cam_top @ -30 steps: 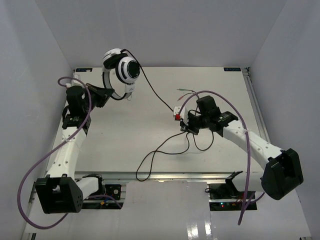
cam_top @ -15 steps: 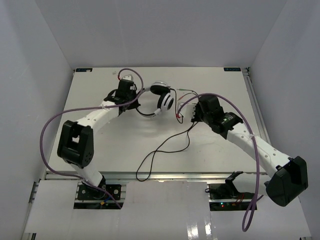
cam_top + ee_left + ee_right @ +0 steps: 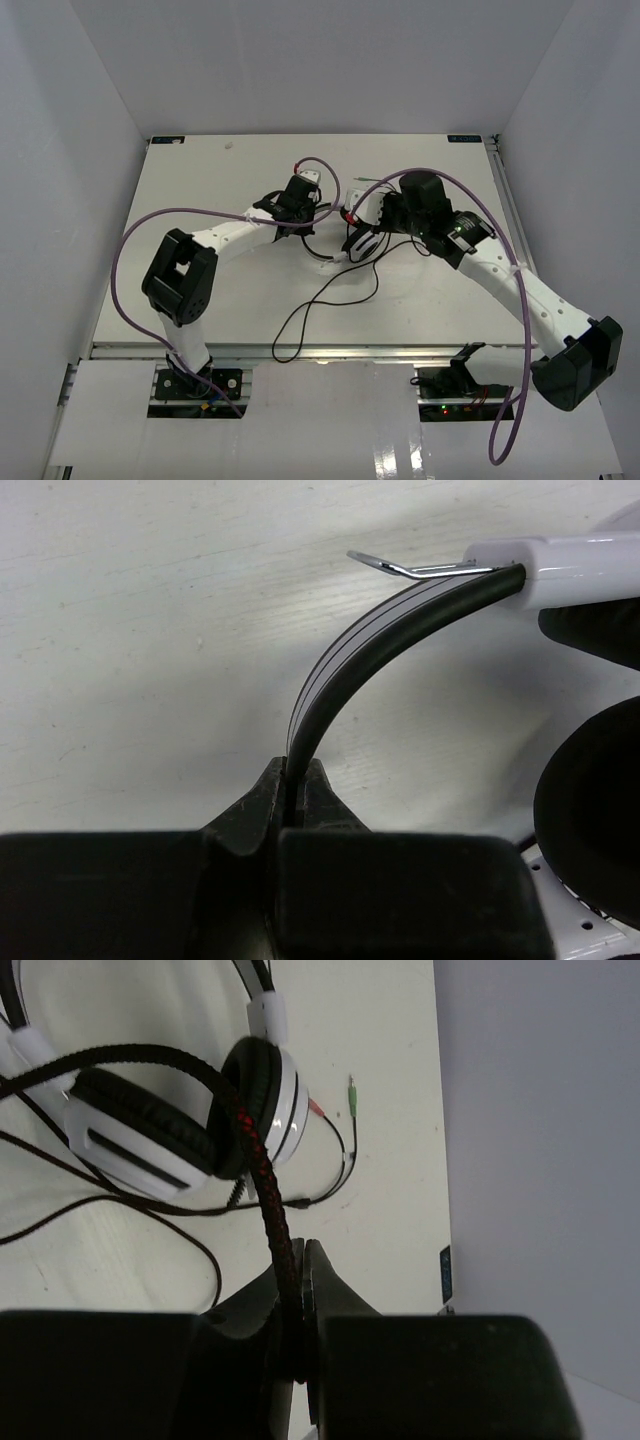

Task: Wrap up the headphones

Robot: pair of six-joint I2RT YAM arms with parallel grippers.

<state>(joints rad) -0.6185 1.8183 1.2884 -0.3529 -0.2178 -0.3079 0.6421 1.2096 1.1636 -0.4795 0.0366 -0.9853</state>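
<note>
The headphones (image 3: 362, 238) lie at the centre of the table (image 3: 200, 170), with the left gripper (image 3: 295, 780) pinched tight on their headband (image 3: 370, 648). The right gripper (image 3: 293, 1270) is clamped on their braided cable (image 3: 262, 1180), which trails toward the table's near edge.

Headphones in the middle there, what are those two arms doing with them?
Two robot arms are handling the headphones, with the aim of wrapping them up. The left tool is clamped on the black headband, apparently to steady the set. The right tool pinches the thin braided cable near an earcup. Most of the cable lies loose across the table, its plugs free, so little wrapping seems done.
</note>
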